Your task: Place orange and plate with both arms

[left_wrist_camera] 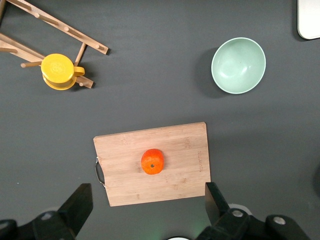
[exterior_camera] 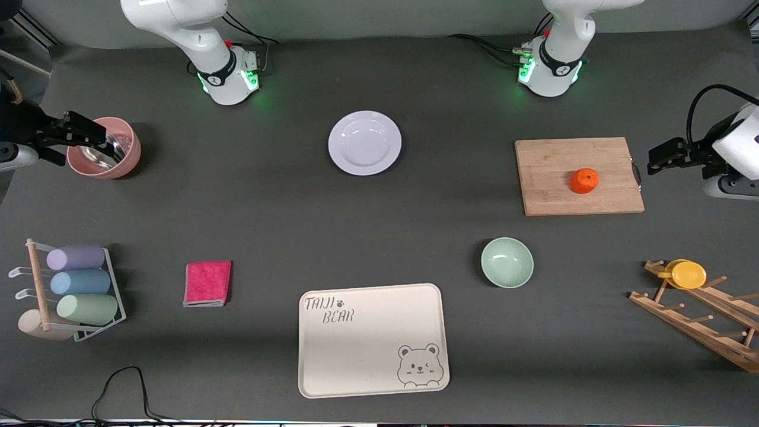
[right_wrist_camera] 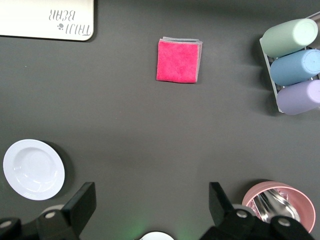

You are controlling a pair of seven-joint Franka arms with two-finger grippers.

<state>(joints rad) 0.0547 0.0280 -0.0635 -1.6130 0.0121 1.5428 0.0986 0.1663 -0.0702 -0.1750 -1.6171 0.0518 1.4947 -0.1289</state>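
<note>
Resting on the cutting board, the orange is framed below the open left gripper; the right gripper is likewise held open, apart from the plate.

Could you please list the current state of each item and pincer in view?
Small round orange fruit: resting on the bamboo cutting board, untouched.
Round white glossy plate: empty, flat on the table.
Mint green bowl: upright, empty.
Cream rectangular bear tray: empty.
Left pincer: open, above the board.
Right pincer: open, holding nothing.
</note>
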